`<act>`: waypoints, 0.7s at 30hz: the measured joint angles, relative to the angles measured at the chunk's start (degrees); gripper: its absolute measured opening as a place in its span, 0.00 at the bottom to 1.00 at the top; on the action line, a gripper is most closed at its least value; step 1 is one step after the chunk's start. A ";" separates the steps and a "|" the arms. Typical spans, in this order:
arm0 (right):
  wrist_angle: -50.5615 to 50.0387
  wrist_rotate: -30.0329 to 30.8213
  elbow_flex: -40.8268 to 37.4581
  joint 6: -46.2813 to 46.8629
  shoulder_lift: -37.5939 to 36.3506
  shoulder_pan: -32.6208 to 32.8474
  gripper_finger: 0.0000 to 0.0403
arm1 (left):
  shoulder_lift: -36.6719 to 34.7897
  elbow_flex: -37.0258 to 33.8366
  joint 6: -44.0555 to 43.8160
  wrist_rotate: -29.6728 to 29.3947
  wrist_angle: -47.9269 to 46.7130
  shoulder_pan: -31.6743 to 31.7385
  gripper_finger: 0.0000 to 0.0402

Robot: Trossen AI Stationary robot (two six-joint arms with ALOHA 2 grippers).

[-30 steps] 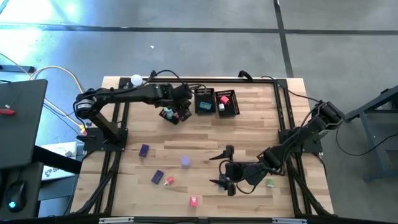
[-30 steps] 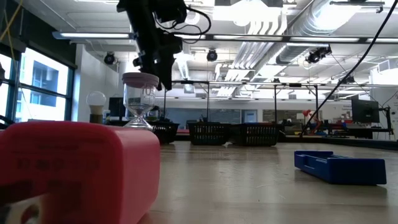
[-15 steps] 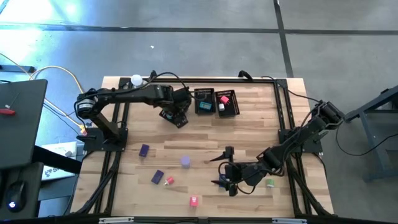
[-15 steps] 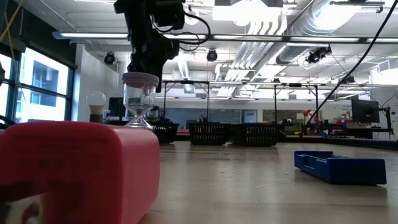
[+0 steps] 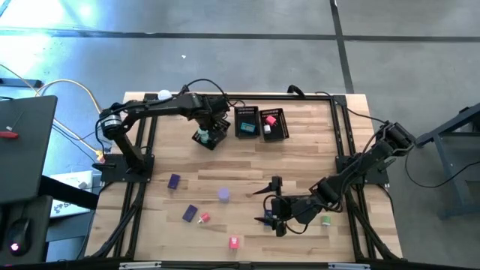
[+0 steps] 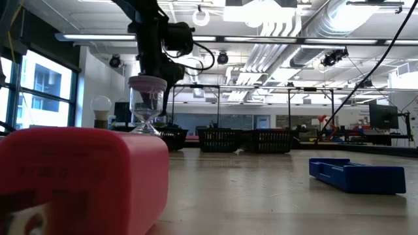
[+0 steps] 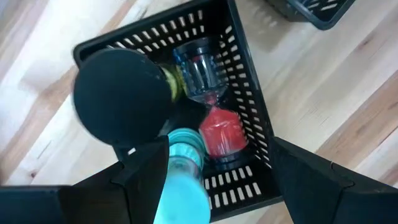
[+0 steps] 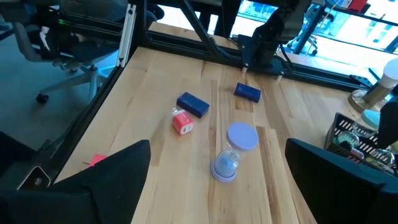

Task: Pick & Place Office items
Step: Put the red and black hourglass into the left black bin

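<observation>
My left gripper points down over the leftmost black mesh basket, fingers apart. That basket holds a black round piece and an hourglass with red sand. A teal-capped piece lies along one finger. My right gripper hovers open above the table's near right part. Loose office items lie on the wood: a purple hourglass, two blue blocks, two red pieces and a green piece. My left gripper has the teal-capped piece close against one finger, with a clear gap to the other finger. Whether the finger touches it or it rests in the basket, I cannot tell.
Two more black mesh baskets with small pieces stand side by side at the far middle. A white ball on a metal base sits at the far left corner. A black frame runs round the table's edges.
My left gripper has sunk toward the leftmost basket, shifted a little toward the table's left and tipped more steeply downward. Its fingers keep the same gap. The right arm has kept still.
</observation>
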 joint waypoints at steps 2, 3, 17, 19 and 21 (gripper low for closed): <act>-0.03 0.01 0.00 0.05 0.01 0.00 0.90 | 0.96 0.02 0.03 0.02 0.07 -0.04 0.66; -0.05 0.02 0.00 0.09 0.00 0.00 0.90 | 1.56 0.02 0.03 0.04 0.04 -0.04 0.66; -0.18 -0.18 0.00 0.11 0.00 0.00 0.90 | 5.29 0.04 2.85 0.03 3.40 0.65 0.66; -0.18 -0.18 0.00 0.28 0.01 0.00 0.90 | 5.29 0.04 2.85 0.01 3.27 0.66 0.66; -0.18 -0.18 0.00 0.35 0.02 0.00 0.90 | 5.29 0.04 2.80 -0.79 3.27 0.63 0.66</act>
